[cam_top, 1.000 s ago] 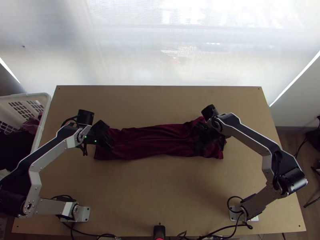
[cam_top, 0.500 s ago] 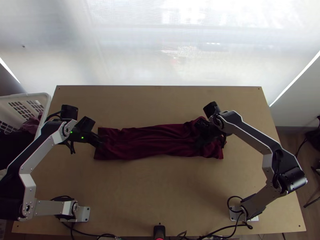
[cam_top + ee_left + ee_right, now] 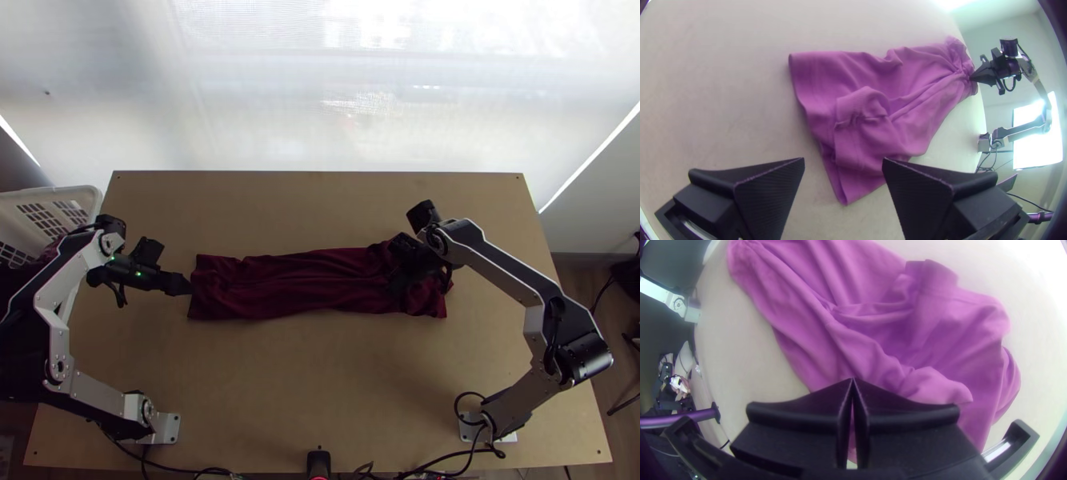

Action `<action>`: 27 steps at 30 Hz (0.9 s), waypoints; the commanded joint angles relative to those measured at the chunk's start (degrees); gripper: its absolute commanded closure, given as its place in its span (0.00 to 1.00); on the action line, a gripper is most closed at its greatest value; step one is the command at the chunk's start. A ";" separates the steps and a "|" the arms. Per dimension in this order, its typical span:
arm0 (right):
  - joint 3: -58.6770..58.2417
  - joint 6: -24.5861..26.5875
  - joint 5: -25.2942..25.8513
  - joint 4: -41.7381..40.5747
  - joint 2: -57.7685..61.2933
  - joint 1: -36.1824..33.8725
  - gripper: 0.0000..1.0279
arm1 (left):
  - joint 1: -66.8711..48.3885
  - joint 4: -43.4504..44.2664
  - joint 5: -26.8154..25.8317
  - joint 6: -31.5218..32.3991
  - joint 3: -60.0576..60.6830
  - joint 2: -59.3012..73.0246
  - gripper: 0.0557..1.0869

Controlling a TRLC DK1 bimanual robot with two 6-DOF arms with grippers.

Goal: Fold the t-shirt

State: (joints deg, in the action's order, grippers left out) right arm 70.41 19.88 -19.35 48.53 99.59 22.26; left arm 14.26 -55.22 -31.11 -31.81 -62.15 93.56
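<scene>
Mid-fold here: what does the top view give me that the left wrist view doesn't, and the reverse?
Top view's own: the white basket beside the table and the left arm's base.

Left wrist view's own: the left end effector with its fingers clearly spread, and a small turned-over fold near the shirt's close end.

Both: the t-shirt lying long, narrow and creased on the table, with the right end effector at its other end.

"Is the shirt (image 3: 304, 280) cloth?"
"Yes, matt and wrinkled. The table (image 3: 320, 368) looks like smooth, matt wood."
"And the basket (image 3: 90, 196) on the left?"
"Smooth plastic. The right arm (image 3: 534, 330) looks partly metal, satin-smooth."
</scene>
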 commanded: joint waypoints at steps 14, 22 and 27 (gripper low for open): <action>2.27 1.39 -1.04 -2.74 4.47 -1.69 0.97 | 0.50 -2.61 -8.09 -1.67 -4.21 10.50 0.10; 4.82 1.39 -1.83 -3.53 8.60 -1.78 0.97 | -0.46 -3.31 -9.84 -1.32 -5.53 11.82 0.10; 5.70 1.48 -2.00 -3.53 9.74 -1.96 0.97 | -0.55 -4.28 -11.16 -1.32 -6.58 12.53 0.10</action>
State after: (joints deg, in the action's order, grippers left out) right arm 74.74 21.26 -21.06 45.32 107.39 20.49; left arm 14.11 -58.70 -40.80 -33.23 -67.44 105.10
